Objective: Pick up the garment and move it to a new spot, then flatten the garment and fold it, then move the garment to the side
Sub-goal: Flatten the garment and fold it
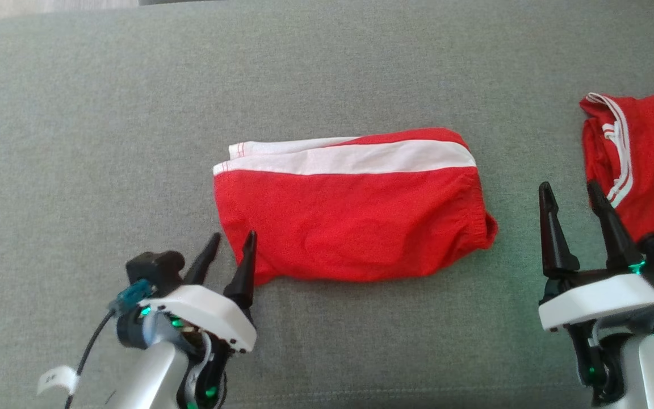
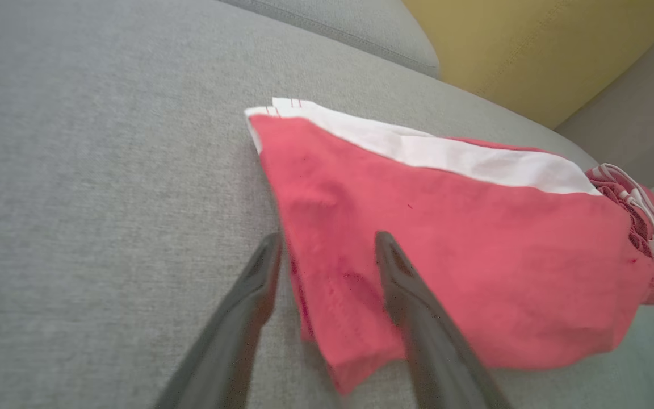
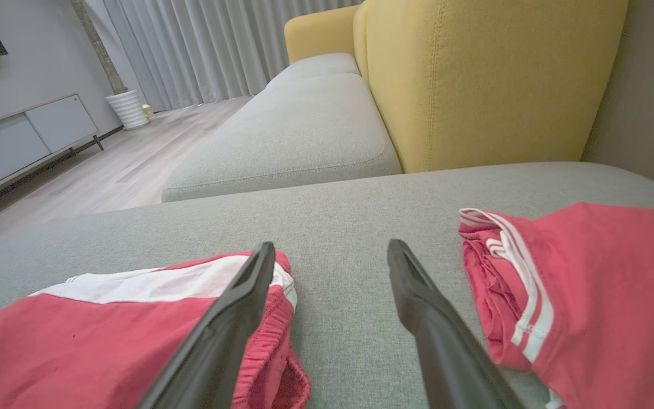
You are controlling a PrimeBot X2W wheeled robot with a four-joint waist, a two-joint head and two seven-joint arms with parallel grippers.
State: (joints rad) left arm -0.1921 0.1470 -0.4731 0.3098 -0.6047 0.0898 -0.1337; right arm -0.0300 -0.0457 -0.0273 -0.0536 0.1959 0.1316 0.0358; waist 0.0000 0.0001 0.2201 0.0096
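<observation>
Two red garments lie on the grey sofa seat [image 1: 105, 113]: the folded garment [image 1: 355, 221] with its white band sits in the middle, and a second red piece [image 1: 645, 159] lies well apart at the right edge. We judge the task far along: the garment looks flattened and folded into a neat oblong, so only the move to the side seems left. Our left tool [image 1: 234, 237] points at the garment's near left corner, arm low, its jaws apart and gripping nothing. In the left wrist view one finger stands over bare seat and the other over red cloth, though blur keeps us from saying whether it touches. Our right tool [image 1: 568, 190] hovers wide and empty between the two garments, fingers pointing away from us.
</observation>
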